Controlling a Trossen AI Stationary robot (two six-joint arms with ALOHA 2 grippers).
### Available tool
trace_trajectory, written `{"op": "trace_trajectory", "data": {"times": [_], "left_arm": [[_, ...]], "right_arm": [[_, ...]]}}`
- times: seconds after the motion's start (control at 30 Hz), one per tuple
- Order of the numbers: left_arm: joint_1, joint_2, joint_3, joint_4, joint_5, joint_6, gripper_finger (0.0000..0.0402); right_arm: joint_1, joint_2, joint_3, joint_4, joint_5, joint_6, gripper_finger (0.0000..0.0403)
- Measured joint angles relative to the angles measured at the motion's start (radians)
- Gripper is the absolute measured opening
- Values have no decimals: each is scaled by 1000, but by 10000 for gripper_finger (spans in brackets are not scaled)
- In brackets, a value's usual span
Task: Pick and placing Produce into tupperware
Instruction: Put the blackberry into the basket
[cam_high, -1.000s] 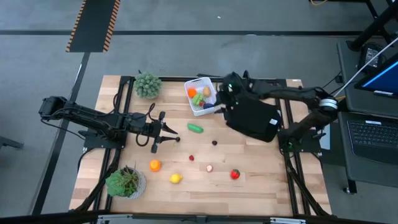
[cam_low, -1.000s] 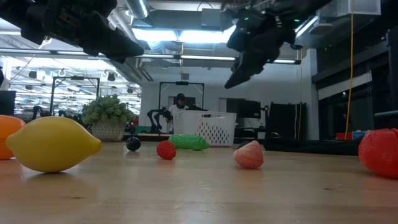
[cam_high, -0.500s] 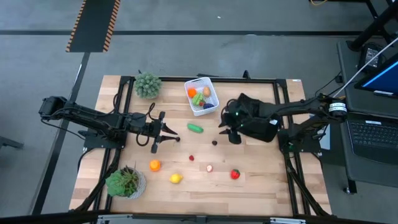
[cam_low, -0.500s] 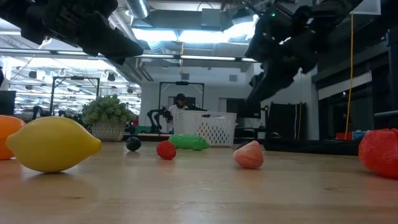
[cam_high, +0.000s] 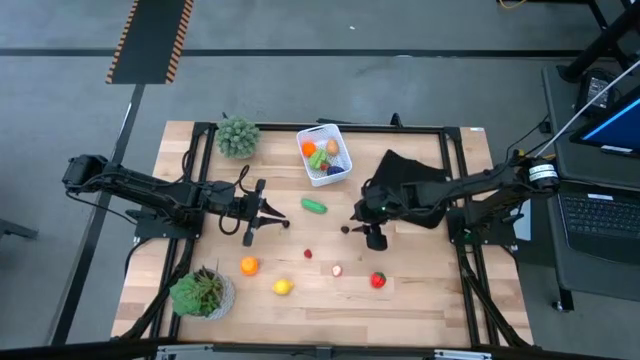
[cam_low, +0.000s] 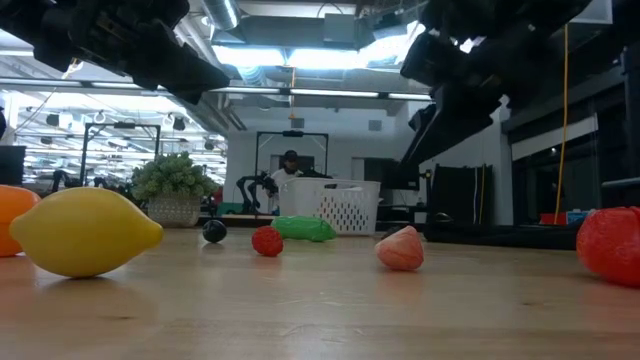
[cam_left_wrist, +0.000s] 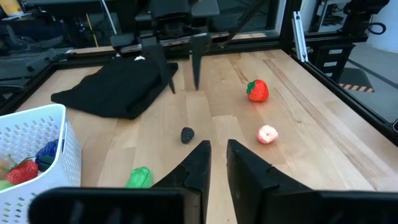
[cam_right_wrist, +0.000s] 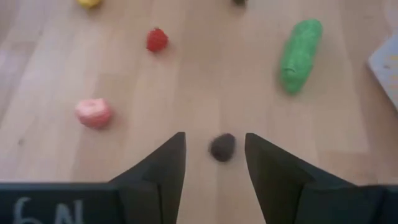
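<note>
Light wooden plank table (cam_high: 420, 290) under me, framed by black metal rails (cam_high: 430, 129). Round, pale-green bushy potted plant (cam_high: 238, 136) at the far edge, near my left side. Second potted plant, spikier and darker green leaves in a grey pot (cam_high: 203, 293), at the near left corner. Crumpled black folded cloth (cam_high: 412, 175) lies flat on the wood at the far right. Beyond the table, a yellow-and-black striped floor strip (cam_high: 150, 40) on grey concrete. Across the room, a person (cam_low: 290, 164) stands among dark equipment.
</note>
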Motion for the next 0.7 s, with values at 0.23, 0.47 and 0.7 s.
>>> {"op": "trace_trajectory", "data": {"times": [0.23, 0.47, 0.7], "left_arm": [[0, 0, 0, 0, 0, 0, 28], [0, 0, 0, 0, 0, 0, 14], [0, 0, 0, 0, 0, 0, 1]], "right_arm": [[48, 0, 1, 11, 0, 4, 168], [59, 0, 1, 11, 0, 0, 168], [59, 7, 1, 51, 1, -3, 168]]}}
